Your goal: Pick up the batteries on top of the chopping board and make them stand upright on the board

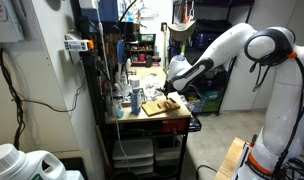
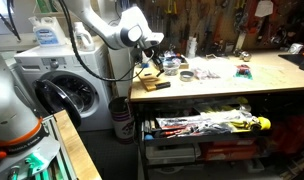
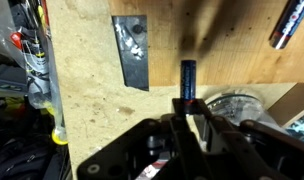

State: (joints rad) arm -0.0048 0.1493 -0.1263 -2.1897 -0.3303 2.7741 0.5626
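My pincer (image 3: 190, 106) comes in from the bottom centre of the wrist view. Its fingers flank the near end of a dark blue battery (image 3: 189, 78) that points up the frame, and they clench it. A second battery (image 3: 290, 24) lies at the upper right. The chopping board (image 3: 232, 50) spans the upper frame beneath them.
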